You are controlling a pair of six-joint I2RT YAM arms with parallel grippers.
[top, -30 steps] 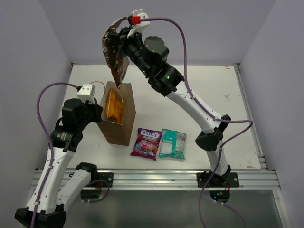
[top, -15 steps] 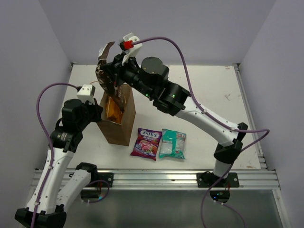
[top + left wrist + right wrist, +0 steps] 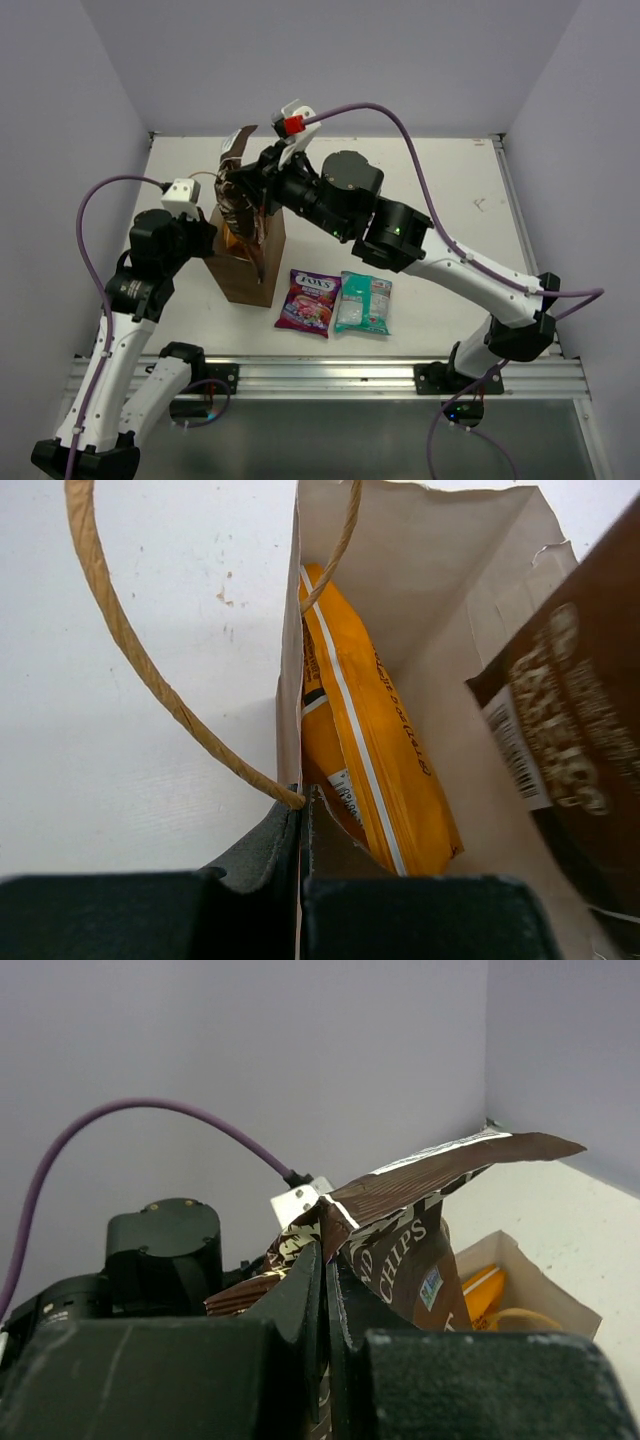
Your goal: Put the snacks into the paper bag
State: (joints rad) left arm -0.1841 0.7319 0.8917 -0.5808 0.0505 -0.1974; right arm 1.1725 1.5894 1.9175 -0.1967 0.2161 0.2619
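From above, the right pincer [image 3: 243,178] is clenched on the crumpled top of the dark brown chip bag [image 3: 250,222]. The chip bag hangs below the pincer, and its lower end seems to dip into the open mouth of the paper bag [image 3: 245,282]. The left pincer [image 3: 208,232] is shut on the paper bag's rim, just in front of its fingers, and steadies the bag upright. The purple candy bag [image 3: 309,300] and the small teal packet [image 3: 363,302] lie side by side on the table [image 3: 450,200], well away from both pincers. In the left wrist view the closed jaws pinch the paper wall where a twisted handle [image 3: 130,650] is fixed. Just beyond them the orange chip bag [image 3: 370,750] stands on edge inside the bag, and the brown chip bag comes in from the far right by the opposite wall. The right wrist view shows the jaws tight on the folded seal of the brown bag. The open paper bag, with the orange packet inside it, sits below and ahead of them. The step in hand looks like the second snack being put in. The next move probably calls for lowering it beside the orange bag without catching the rim, then letting go. After that, the two packets on the table remain.
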